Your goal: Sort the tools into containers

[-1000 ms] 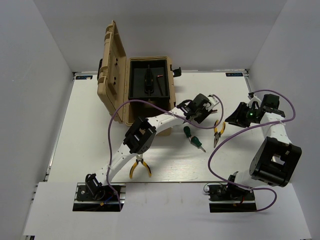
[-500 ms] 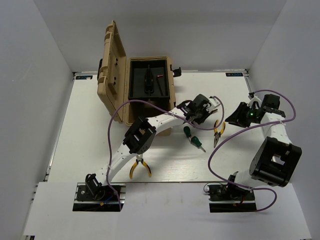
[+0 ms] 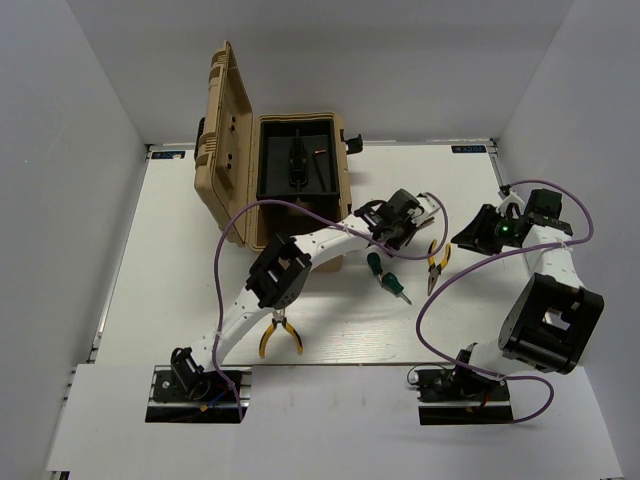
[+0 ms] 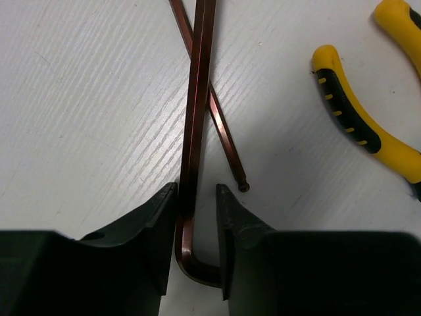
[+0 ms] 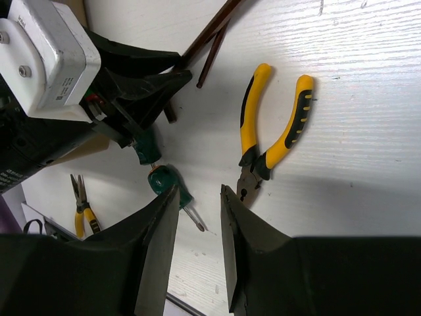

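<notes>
The tan toolbox (image 3: 232,150) stands open at the back, its black inner tray (image 3: 270,160) exposed. My left gripper (image 3: 410,222) is down on the table, its jaws (image 4: 196,191) closing around the bent end of a dark brown hex key (image 4: 197,99) that lies across a second hex key (image 4: 220,131). Yellow pliers (image 3: 437,262) lie just right of it, also in the left wrist view (image 4: 355,125). Two green screwdrivers (image 3: 385,275) lie close by. My right gripper (image 3: 468,238) hovers open and empty above these pliers (image 5: 273,131).
A second pair of yellow pliers (image 3: 278,335) lies near the front, under the left arm. A dark tool and a small red item lie in the tray. Purple cables loop over both arms. White walls enclose the table.
The left gripper has shifted very slightly over the hex keys. The right arm and the tools have not visibly moved.
</notes>
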